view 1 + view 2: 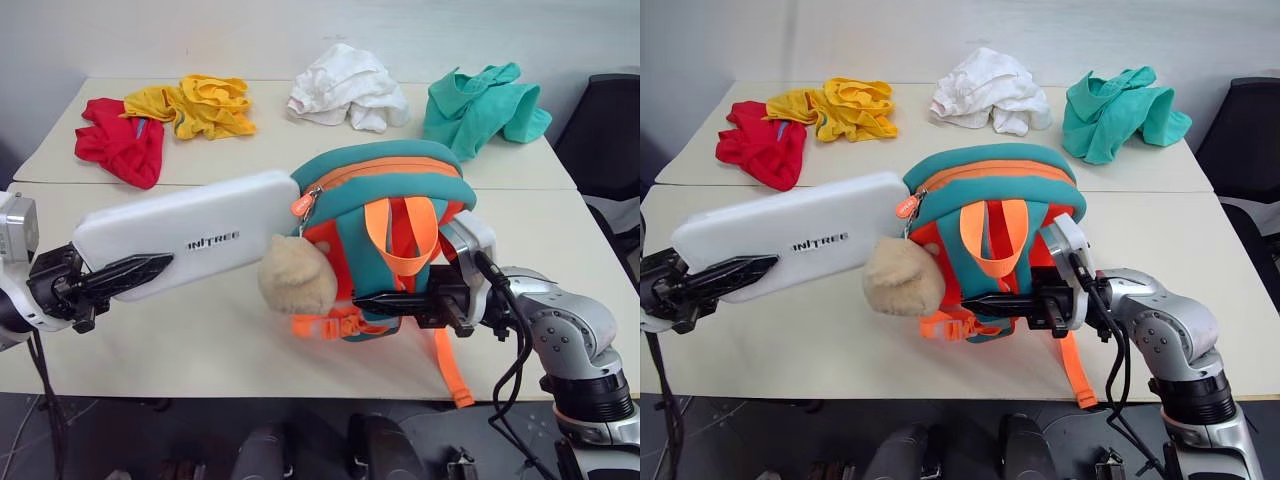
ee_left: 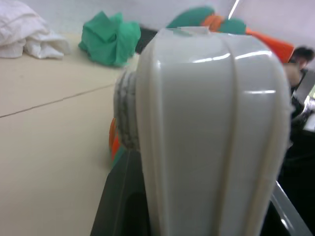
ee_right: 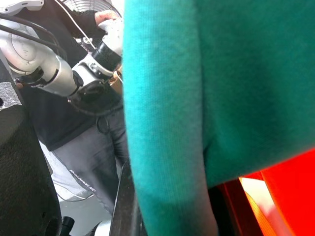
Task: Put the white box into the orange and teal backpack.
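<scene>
Two pincers share the work at this moment, and the orange and teal backpack point(image 1: 385, 215) serves as the landmark for everything else. It is held up off the counter point(image 1: 560, 230) with its zipper side turned toward the robot's left. The right pincer point(image 1: 400, 300) is clamped shut on the backpack's lower front, just beneath the hanging orange strap loop. The left pincer point(image 1: 135, 272) grips the white box point(image 1: 190, 240) by the end farthest from the backpack, its black fingers closed across the flat case. The box lies almost level, and its free end touches or just meets the backpack's zipper edge beside the orange zipper pull point(image 1: 300, 206), directly above the beige plush ball point(image 1: 297, 277) that dangles at the backpack's left side. How wide the opening gapes cannot be told from here. The step in hand looks like insertion: the box is lined up at the mouth but not yet inside. The next move likely calls for sliding the box toward the backpack along its own length, keeping its end clear of the zipper lip, while the right pincer braces the backpack against the push.
</scene>
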Controlling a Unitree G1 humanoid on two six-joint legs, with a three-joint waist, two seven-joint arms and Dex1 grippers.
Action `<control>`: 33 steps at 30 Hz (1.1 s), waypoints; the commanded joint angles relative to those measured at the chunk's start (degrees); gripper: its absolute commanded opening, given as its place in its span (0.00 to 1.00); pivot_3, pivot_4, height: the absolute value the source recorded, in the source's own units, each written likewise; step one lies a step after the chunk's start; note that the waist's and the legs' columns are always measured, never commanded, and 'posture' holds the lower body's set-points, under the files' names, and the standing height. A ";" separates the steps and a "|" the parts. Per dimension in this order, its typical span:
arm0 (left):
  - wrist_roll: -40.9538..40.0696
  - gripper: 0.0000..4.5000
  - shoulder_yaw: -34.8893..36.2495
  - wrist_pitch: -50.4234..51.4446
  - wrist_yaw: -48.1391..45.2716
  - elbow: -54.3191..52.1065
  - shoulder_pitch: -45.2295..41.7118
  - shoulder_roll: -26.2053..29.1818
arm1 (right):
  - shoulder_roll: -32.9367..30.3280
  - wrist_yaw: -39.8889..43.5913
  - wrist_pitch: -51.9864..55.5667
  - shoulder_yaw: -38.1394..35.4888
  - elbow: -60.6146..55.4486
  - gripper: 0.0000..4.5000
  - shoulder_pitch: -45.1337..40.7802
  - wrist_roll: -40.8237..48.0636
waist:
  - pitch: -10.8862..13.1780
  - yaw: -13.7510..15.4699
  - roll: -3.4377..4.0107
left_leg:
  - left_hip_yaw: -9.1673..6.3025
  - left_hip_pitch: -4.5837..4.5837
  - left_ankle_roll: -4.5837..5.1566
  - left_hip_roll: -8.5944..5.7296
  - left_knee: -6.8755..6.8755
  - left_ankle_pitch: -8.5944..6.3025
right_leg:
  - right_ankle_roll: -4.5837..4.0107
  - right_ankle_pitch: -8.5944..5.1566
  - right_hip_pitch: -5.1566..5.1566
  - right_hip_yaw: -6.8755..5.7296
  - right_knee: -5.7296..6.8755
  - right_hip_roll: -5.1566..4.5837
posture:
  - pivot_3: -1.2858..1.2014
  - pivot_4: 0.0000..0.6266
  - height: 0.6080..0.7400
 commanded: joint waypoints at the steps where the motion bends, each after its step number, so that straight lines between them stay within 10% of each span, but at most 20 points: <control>1: 5.54 0.27 -3.73 -4.16 -6.43 0.16 -1.25 4.05 | -0.81 0.76 -0.90 -0.90 -0.34 0.00 0.33 -0.24 | 0.00 0.01 0.00 | 0.00 0.00 0.00 0.00 0.00 0.00 | 0.00 0.00 0.00 0.00 -0.01 0.00 | 0.52 0.24 1.00; 16: 30.13 0.27 -45.62 -2.45 6.37 10.23 -47.76 -14.93 | 0.88 1.56 -2.34 1.03 0.83 0.00 -1.40 -1.93 | 0.03 1.57 0.00 | 0.30 -0.07 0.20 -0.07 0.15 0.11 | 0.23 0.11 0.00 -0.20 0.19 0.55 | 0.52 0.24 1.00; 20: 32.09 0.27 -47.27 -3.08 7.52 15.37 -51.65 -23.03 | 1.65 1.13 -3.04 1.69 0.84 0.00 -1.45 -2.66 | 0.04 1.69 -0.02 | 0.29 -0.10 0.31 -0.07 0.32 0.17 | 0.33 0.18 0.02 -0.11 0.27 0.50 | 0.52 0.24 1.00; 22: 31.80 0.43 -46.48 -2.98 6.66 15.59 -51.29 -24.18 | 1.97 0.64 -3.23 1.75 0.66 0.00 -1.47 -2.84 | 0.04 1.60 -0.02 | 0.28 -0.10 0.33 -0.10 0.32 0.19 | 0.33 0.18 0.02 -0.06 0.29 0.44 | 0.52 0.24 1.00; 30: 25.34 0.95 -33.04 -5.84 -4.31 13.89 -45.39 -13.33 | 2.64 -2.35 -3.88 0.39 -0.05 0.00 -0.27 -3.05 | 0.04 0.91 -0.02 | 0.20 -0.09 0.24 0.00 0.28 0.23 | 0.30 0.16 0.00 -0.03 0.29 0.23 | 0.52 0.24 1.00; 33: 24.50 0.95 -30.79 -7.11 -11.83 15.84 -43.37 -7.33 | 2.79 -3.08 -4.28 0.16 0.60 0.00 0.02 -3.18 | 0.04 1.24 -0.02 | 0.20 -0.09 0.24 -0.03 0.28 0.22 | 0.30 0.16 0.01 -0.03 0.26 0.20 | 0.52 0.24 1.00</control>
